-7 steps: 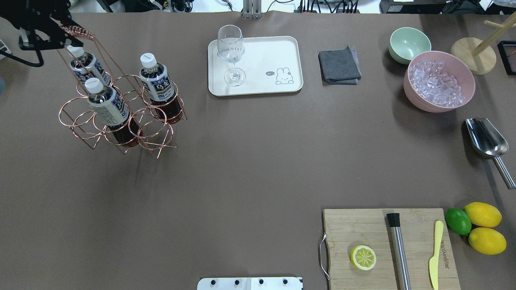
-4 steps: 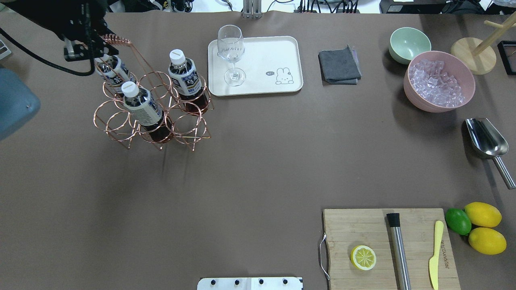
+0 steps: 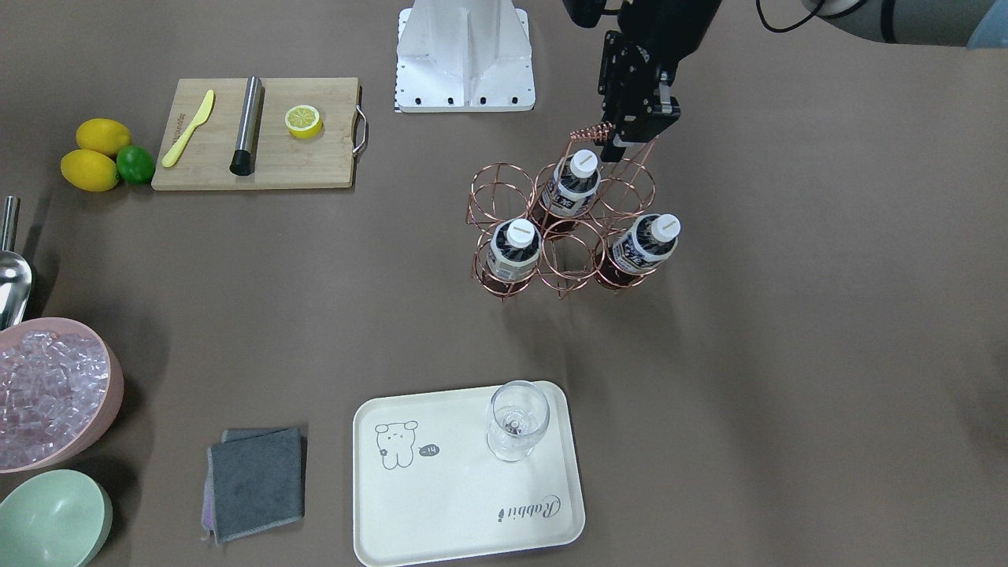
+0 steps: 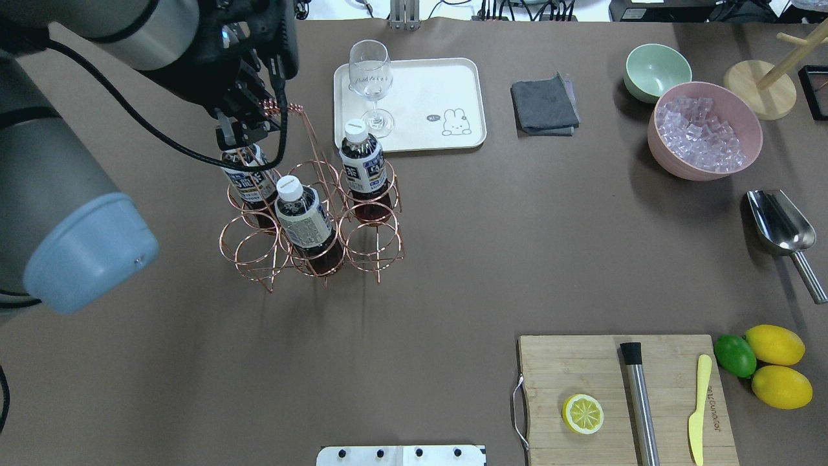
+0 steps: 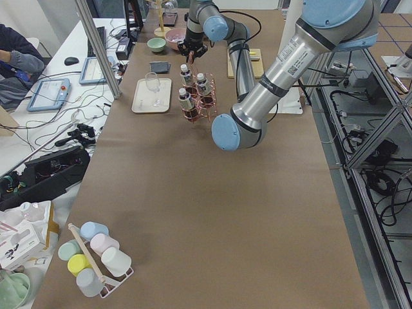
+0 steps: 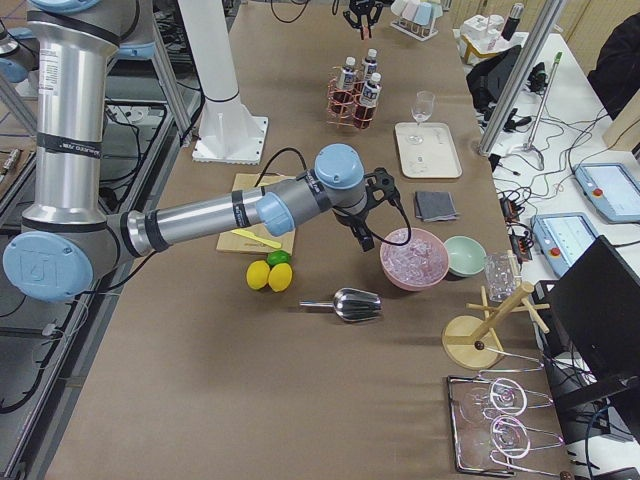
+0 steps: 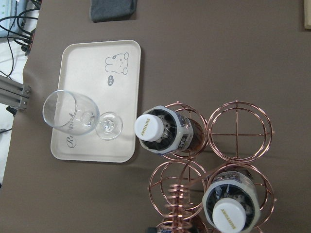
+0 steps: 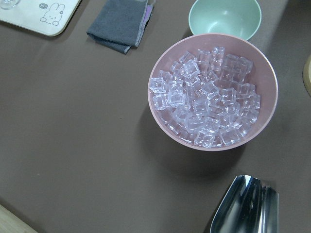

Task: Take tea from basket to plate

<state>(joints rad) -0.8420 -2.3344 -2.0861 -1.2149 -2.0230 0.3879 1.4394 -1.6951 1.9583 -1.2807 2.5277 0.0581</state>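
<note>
The copper wire basket (image 4: 372,243) holds three tea bottles (image 4: 363,163) with white caps, in the rings nearest the plate, the middle and the far left. My left gripper (image 4: 253,122) is shut on the coiled top of the basket's loop handle; the front view shows it too (image 3: 626,140). The basket (image 3: 492,185) is just left of the cream plate (image 4: 446,84), which carries a wine glass (image 4: 370,84). The left wrist view looks down on the bottles (image 7: 154,128) and the plate (image 7: 92,68). My right gripper (image 6: 362,238) hangs over the pink bowl; it is wide open.
A grey cloth (image 4: 543,107), a mint bowl (image 4: 656,68) and a pink bowl of ice (image 4: 705,129) lie right of the plate. A metal scoop (image 4: 779,223), a cutting board (image 4: 673,388) with lemon half, muddler and knife, and whole citrus sit at the right.
My left arm has carried the basket with its three bottles to the right and nearer, from the table's far left corner to just beside the plate.
</note>
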